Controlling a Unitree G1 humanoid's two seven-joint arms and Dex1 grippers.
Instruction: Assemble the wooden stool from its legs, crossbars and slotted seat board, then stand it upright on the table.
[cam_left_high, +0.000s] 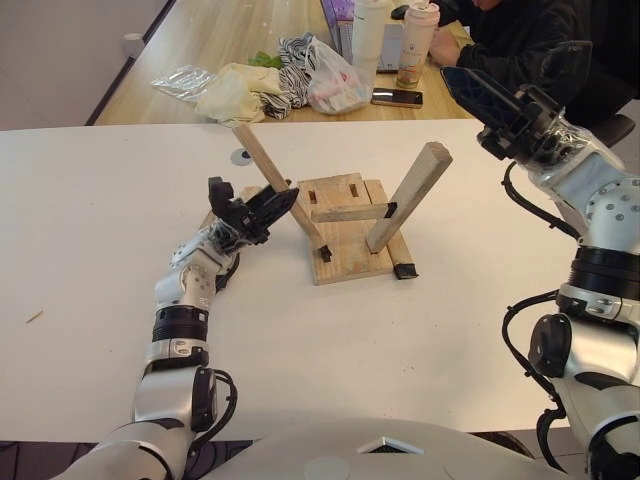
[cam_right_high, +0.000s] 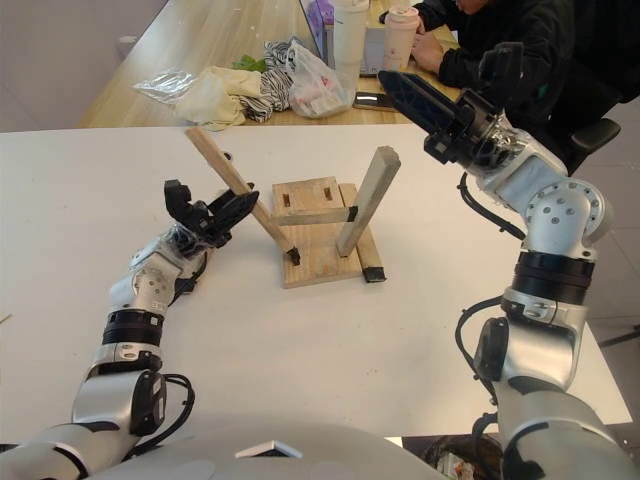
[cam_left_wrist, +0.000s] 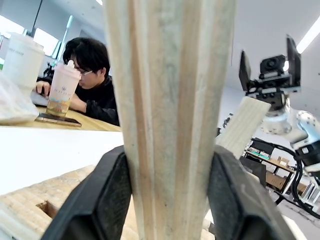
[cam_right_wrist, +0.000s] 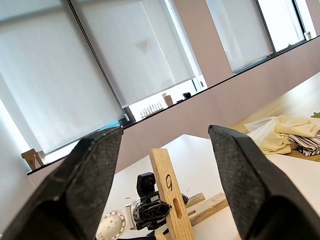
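The seat board (cam_left_high: 350, 258) lies flat on the white bench (cam_left_high: 100, 260), its slots facing up, just ahead of the left fingers (cam_left_wrist: 100, 200) and well below the right fingers (cam_right_wrist: 95, 175). Two legs rise from it, each tilted outward. The left leg (cam_left_high: 265, 165) is clamped between the left fingers about halfway up, with one pad pressed to each side, and its upper end leans back over them. The right leg (cam_left_high: 412, 192) leans toward the right fingers, and its top falls short of them. A crossbar (cam_left_high: 345, 212) runs between the two legs low down, close above the board, on the far side of the left fingers. Another wooden bar (cam_left_high: 392, 235) with a black cap at its near end lies flat along the board's edge on the side toward the right fingers. The right fingers are spread wide and hold nothing; they hang high in the air beyond the right leg's top. Far behind both sets of fingers, a wooden table (cam_left_high: 180, 60) carries plastic bags (cam_left_high: 330, 80), cups (cam_left_high: 415, 40) and a phone (cam_left_high: 397, 97).
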